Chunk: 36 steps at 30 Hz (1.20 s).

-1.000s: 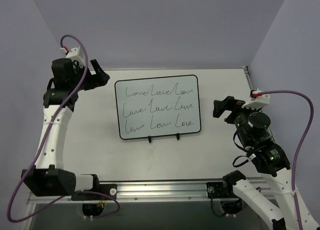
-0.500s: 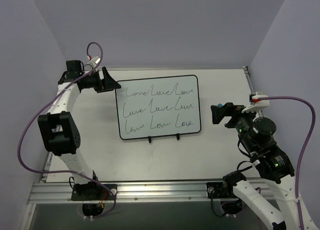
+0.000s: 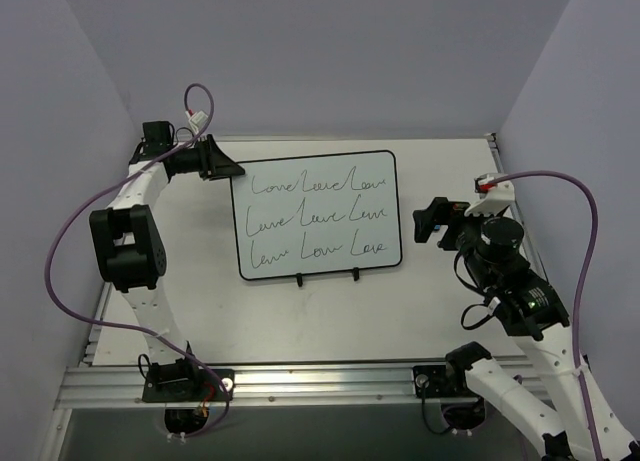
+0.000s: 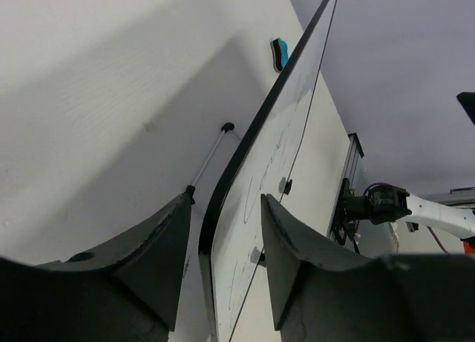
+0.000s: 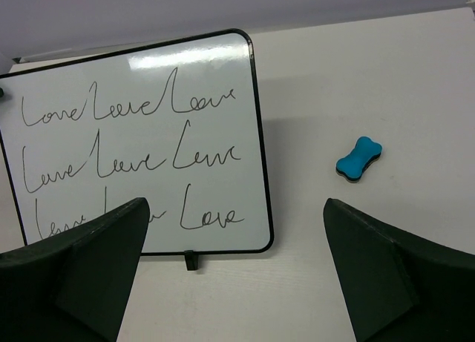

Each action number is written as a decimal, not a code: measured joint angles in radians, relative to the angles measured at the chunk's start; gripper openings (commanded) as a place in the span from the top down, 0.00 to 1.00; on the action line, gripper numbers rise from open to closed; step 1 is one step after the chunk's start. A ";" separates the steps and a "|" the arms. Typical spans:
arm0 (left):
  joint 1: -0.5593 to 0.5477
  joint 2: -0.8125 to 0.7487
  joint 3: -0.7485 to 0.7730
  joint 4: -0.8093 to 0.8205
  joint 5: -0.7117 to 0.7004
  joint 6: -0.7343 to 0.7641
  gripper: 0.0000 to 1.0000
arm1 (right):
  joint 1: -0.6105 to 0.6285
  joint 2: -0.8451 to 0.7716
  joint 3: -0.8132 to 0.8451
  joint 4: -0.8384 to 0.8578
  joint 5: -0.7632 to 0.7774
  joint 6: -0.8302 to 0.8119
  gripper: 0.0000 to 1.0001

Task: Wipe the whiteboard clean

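- Whiteboard (image 3: pixel 316 216) lies mid-table (image 3: pixel 300 311), bearing three rows of cursive writing.
- Left gripper (image 3: pixel 224 168): jaws parted, straddling the board's far-left corner edge; contact unclear.
- Right gripper (image 3: pixel 431 221): jaws wide, empty, just right of the board.
- Blue eraser (image 5: pixel 359 159) lies right of the board, hidden from above.

A blue bone-shaped eraser (image 5: pixel 359 159) lies on a white table (image 5: pixel 415 75). Pale purple walls (image 3: pixel 320 51) enclose the table on three sides.
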 measured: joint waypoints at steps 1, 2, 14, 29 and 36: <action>0.001 -0.001 -0.004 0.030 0.011 -0.015 0.58 | 0.000 0.006 -0.003 0.000 0.000 0.000 0.00; 0.002 -0.001 -0.010 0.059 0.022 -0.035 0.63 | 0.000 0.011 -0.003 0.000 -0.001 0.000 0.00; 0.008 -0.003 -0.096 0.304 0.142 -0.208 0.98 | 0.000 0.176 0.008 0.015 0.065 -0.011 0.00; 0.043 -0.134 -0.488 1.063 0.134 -0.517 0.98 | -0.285 0.485 0.018 0.177 0.004 0.036 0.00; 0.063 -0.057 -0.531 1.520 0.148 -0.906 0.98 | -0.372 0.813 0.203 0.175 -0.010 0.076 0.04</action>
